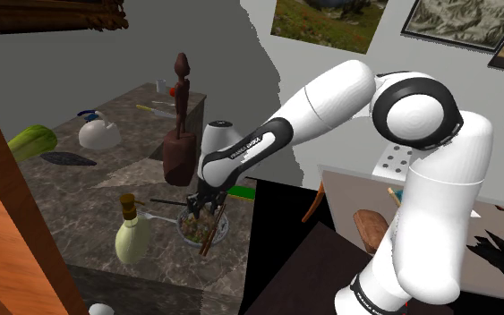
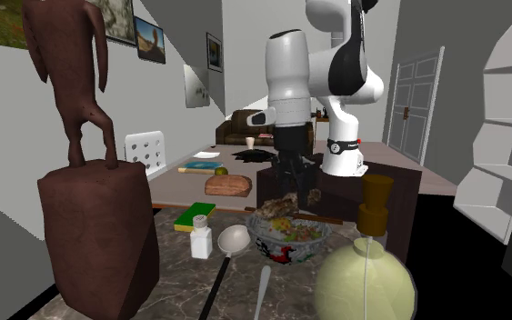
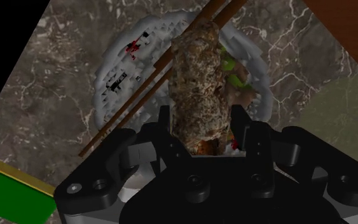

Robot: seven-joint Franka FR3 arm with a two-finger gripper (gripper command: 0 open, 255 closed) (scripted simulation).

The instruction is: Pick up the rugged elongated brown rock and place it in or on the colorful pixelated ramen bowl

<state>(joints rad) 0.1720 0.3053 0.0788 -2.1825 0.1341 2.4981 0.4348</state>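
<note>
**Item: brown rock, held over the ramen bowl**

Location: The rock (image 3: 199,95) is clamped in the pincer (image 3: 201,118) directly over the bowl (image 3: 126,70). The bowl sits low and centre in the shoulder view, on the marble table (image 1: 106,179). Whether the rock already touches the bowl's contents cannot be told.

Handling: By its look the rock is rigid, rough and pitted, so slipping seems unlikely. It is probably weighty for its size. It is long and narrow, and the fingers (image 3: 238,121) clasp it across its narrow width, nearer one end than the middle, so the free end may tip on release. The bowl looks breakable, and brown chopsticks (image 3: 139,95) lie across it. A low, gentle set-down seems wise.

Arm pose: The arm (image 1: 330,98) rises from the lower right of the shoulder view and bends over toward the centre. The wrist turns down, so the pincer (image 1: 207,199) points at the bowl (image 1: 203,228).
</note>
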